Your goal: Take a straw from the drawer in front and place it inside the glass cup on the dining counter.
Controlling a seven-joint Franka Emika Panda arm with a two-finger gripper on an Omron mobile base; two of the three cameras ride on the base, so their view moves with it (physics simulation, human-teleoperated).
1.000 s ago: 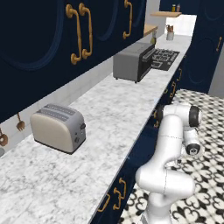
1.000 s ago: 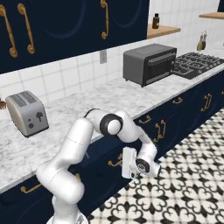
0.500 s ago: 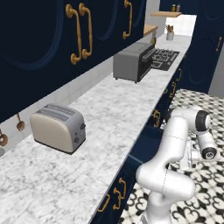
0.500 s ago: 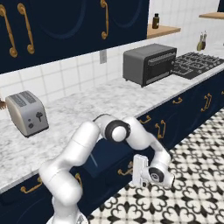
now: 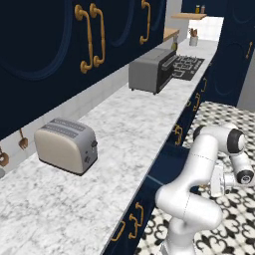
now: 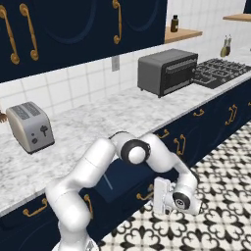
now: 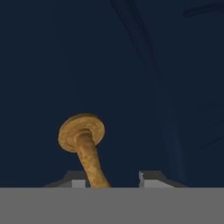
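Drawer (image 6: 122, 180): navy box pulled out from under the marble worktop (image 6: 98, 122), below and to the right of the toaster (image 6: 29, 126); a thin pale stick lies on its dark floor.
Handle (image 7: 85, 148): brass, curved, fixed to the drawer's front panel, rising between the gripper's tips.
Gripper (image 7: 113, 177): low in front of the drawer's front panel, tips parted to either side of the handle; whether they touch it cannot be told.
Toaster oven (image 6: 167, 71): on the worktop, well to the right of the drawer.
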